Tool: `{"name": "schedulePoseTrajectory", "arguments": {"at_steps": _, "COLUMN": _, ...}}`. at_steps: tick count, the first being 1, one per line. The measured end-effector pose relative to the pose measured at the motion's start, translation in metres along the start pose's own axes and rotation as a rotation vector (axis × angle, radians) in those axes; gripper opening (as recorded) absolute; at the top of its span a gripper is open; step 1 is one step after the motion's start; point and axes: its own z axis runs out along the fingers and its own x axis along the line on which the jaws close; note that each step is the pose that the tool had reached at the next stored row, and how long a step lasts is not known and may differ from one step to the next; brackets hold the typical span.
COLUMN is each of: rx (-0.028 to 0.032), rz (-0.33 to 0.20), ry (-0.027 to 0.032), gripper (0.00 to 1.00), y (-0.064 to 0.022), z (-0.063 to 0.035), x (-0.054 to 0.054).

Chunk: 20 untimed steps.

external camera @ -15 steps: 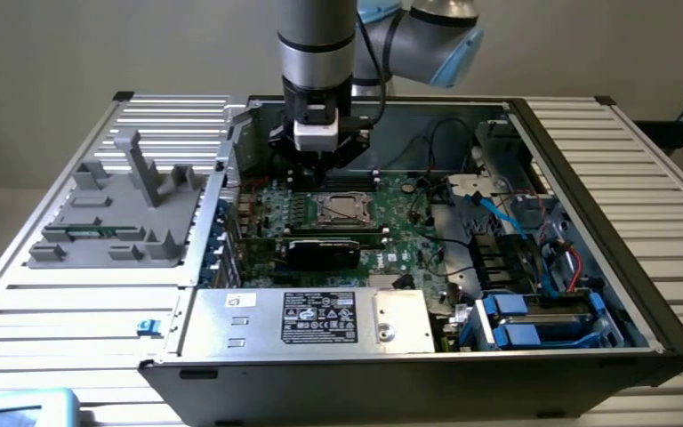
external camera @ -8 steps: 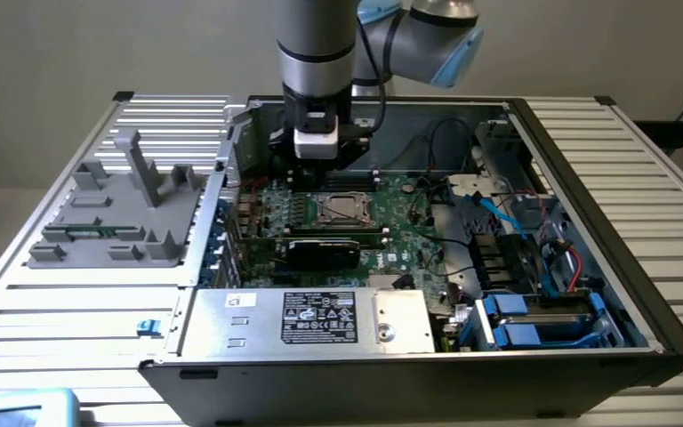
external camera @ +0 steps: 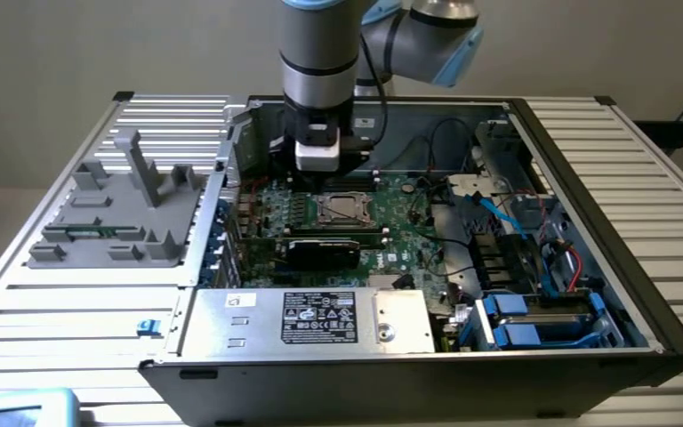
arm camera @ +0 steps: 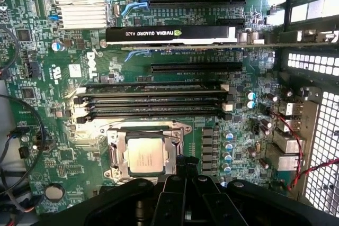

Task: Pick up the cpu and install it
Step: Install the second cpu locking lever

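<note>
The gripper (arm camera: pixel 185 183) hung low inside the open computer case (external camera: pixel 579 160), its black fingers (arm camera: pixel 186 169) clenched together with nothing between them, their tips just beside one edge of the cpu socket (arm camera: pixel 145 152). Around it the room was tight: the case's rear wall stood close behind the arm in the exterior view, a bank of memory slots (arm camera: pixel 153 101) ran along one side of the socket, and a row of small capacitors (arm camera: pixel 229 149) lined another.

The cpu (arm camera: pixel 144 154) lay flat in the socket's metal frame, a square chip with a pale, shiny silver top and a thin darker rim, sitting level on the green motherboard (arm camera: pixel 63 157).

Beyond the memory slots a black graphics card (arm camera: pixel 169 34) stood on edge, marked "NVIDIA QUADRO K620". The board carried a "DELL" print near a finned heatsink (arm camera: pixel 79 1). At the case's near edge in the exterior view, the silver power supply (external camera: pixel 306 318) bore a label too small to read.
</note>
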Motion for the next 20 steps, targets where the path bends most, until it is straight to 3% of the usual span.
{"name": "schedulePoseTrajectory", "arguments": {"at_steps": 2, "rx": 0.0001, "rz": 0.001, "ry": -0.0035, "gripper": 0.11, "y": 0.0028, "z": -0.0005, "x": 0.002}}
{"name": "schedulePoseTrajectory", "arguments": {"at_steps": 6, "rx": 0.0033, "rz": 0.001, "ry": -0.0046, "gripper": 0.11, "y": 0.0085, "z": -0.0017, "x": 0.005}}
{"name": "schedulePoseTrajectory", "arguments": {"at_steps": 12, "rx": 0.0325, "rz": 0.001, "ry": -0.0082, "gripper": 0.11, "y": 0.0175, "z": -0.003, "x": 0.006}}
{"name": "schedulePoseTrajectory", "arguments": {"at_steps": 20, "rx": 0.0601, "rz": 0.007, "ry": -0.0107, "gripper": 0.11, "y": 0.0275, "z": 0.0048, "x": 0.007}}
